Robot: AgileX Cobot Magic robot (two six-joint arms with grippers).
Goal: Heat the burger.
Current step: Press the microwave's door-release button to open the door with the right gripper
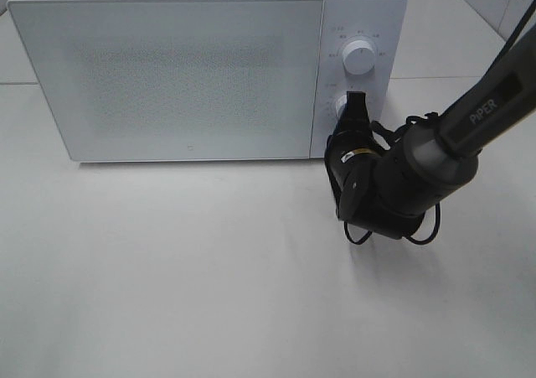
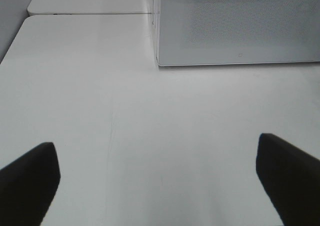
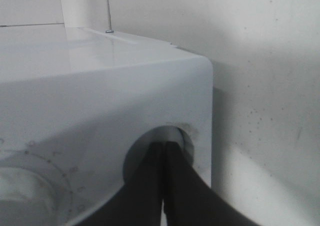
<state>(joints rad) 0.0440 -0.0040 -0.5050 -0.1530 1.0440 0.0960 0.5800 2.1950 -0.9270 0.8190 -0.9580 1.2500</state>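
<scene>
The burger is out of view. A white microwave (image 1: 184,76) stands at the back of the table with its door closed. My right gripper (image 1: 355,103) is shut, its black fingers pressed together with their tips against the lower knob (image 1: 342,106) on the control panel. The right wrist view shows those closed fingertips (image 3: 162,151) meeting in front of that round knob (image 3: 172,136). My left gripper (image 2: 156,151) is open and holds nothing, hovering over bare table in front of the microwave's lower left corner (image 2: 159,60). It does not show in the exterior high view.
An upper dial (image 1: 360,59) sits above the lower knob on the panel. The white table (image 1: 209,269) stretches in front of the microwave. A wall lies close behind and to the right. The right arm (image 1: 452,143) comes in from the right.
</scene>
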